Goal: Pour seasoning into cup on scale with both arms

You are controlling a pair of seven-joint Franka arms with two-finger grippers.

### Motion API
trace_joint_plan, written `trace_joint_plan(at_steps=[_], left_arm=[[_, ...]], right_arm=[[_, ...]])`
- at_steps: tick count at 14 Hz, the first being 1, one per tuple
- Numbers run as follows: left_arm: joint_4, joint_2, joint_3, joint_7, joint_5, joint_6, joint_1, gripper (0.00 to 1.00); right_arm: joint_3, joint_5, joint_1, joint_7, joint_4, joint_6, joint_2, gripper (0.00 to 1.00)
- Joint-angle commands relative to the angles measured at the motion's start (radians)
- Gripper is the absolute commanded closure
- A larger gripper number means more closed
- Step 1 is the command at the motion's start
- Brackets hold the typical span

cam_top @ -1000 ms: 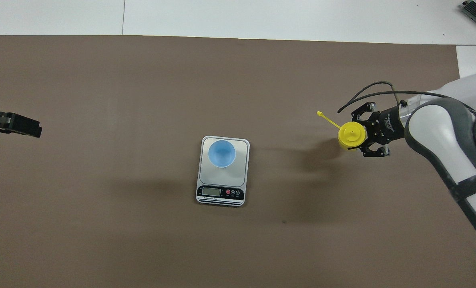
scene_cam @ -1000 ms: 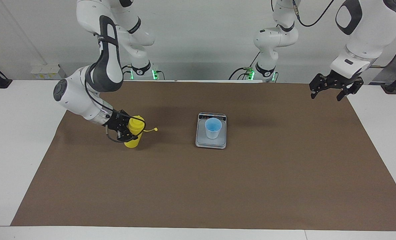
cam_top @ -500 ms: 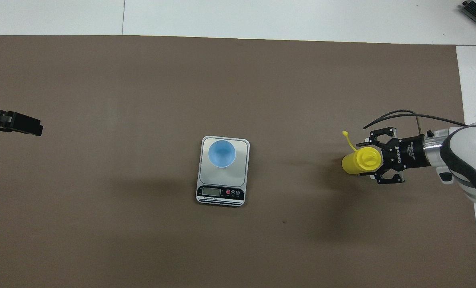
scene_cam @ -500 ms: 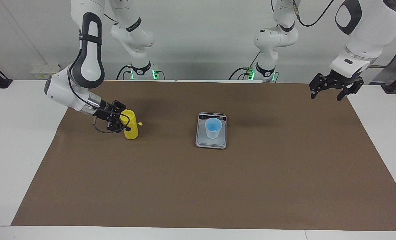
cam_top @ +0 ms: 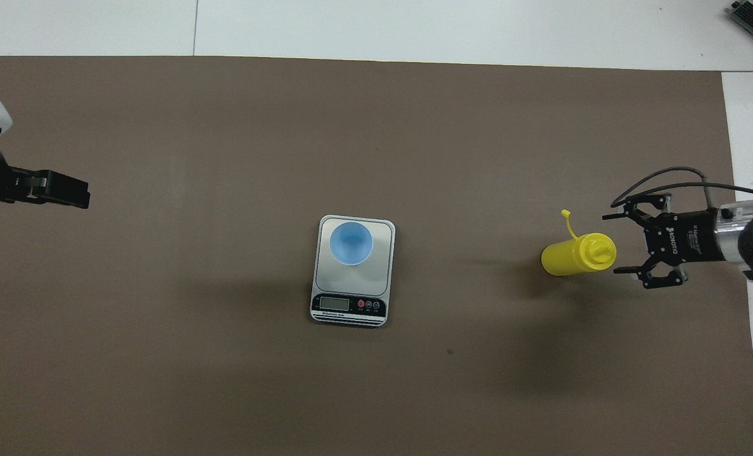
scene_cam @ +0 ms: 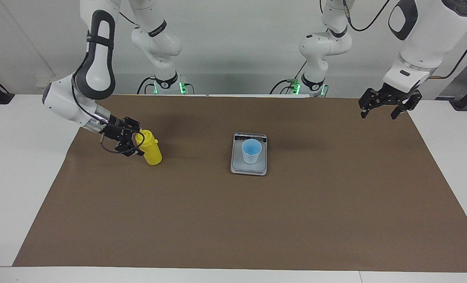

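Observation:
The yellow seasoning bottle (scene_cam: 151, 152) (cam_top: 569, 258) stands on the brown mat toward the right arm's end, upright. My right gripper (scene_cam: 133, 139) (cam_top: 610, 244) is open, with its fingertips on either side of the bottle's cap and nothing gripped. The pale blue cup (scene_cam: 251, 151) (cam_top: 351, 244) stands upright on the scale (scene_cam: 238, 167) (cam_top: 382, 275) at mid-table. My left gripper (scene_cam: 379, 114) (cam_top: 66, 193) hangs open and empty over the mat's edge at the left arm's end.
A brown mat (scene_cam: 233, 220) (cam_top: 376, 126) covers most of the white table (scene_cam: 17, 177). The scale's display strip (cam_top: 334, 304) faces the robots. The bottle's tethered tip cover (cam_top: 566, 215) sticks out to the side.
The right gripper carried the bottle toward the right arm's end, set it down, opened and drew back from it. The left gripper drifted slightly toward the middle.

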Motion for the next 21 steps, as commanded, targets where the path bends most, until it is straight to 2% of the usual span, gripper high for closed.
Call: trace_joint_plan(at_steps=[1,4,7,10,13,16,21], left_arm=[[-0.054,-0.042,0.009,-0.005,0.008,0.036,-0.003,0.0],[-0.054,-0.042,0.009,0.045,0.007,0.039,0.002,0.0],[-0.054,-0.041,0.015,0.041,0.007,0.053,0.005,0.0],[-0.053,-0.041,0.015,0.039,0.007,0.05,0.006,0.0],[-0.053,-0.041,0.015,0.038,0.007,0.051,0.003,0.0],[-0.053,-0.041,0.015,0.039,0.007,0.05,0.005,0.0],[-0.053,-0.042,0.016,0.044,0.007,0.031,0.006,0.0]], right_arm=[[0.012,-0.136,-0.003,-0.084,0.012,0.005,-0.077,0.0],[0.023,-0.227,0.034,-0.202,0.024,-0.003,-0.134,0.0],[0.023,-0.368,0.141,-0.39,0.036,-0.009,-0.16,0.0],[0.024,-0.459,0.227,-0.398,0.068,-0.024,-0.181,0.0],[0.027,-0.522,0.284,-0.408,0.162,-0.093,-0.165,0.0],[0.027,-0.581,0.329,-0.413,0.297,-0.194,-0.122,0.0],[0.03,-0.586,0.336,-0.477,0.435,-0.296,-0.109,0.0]])
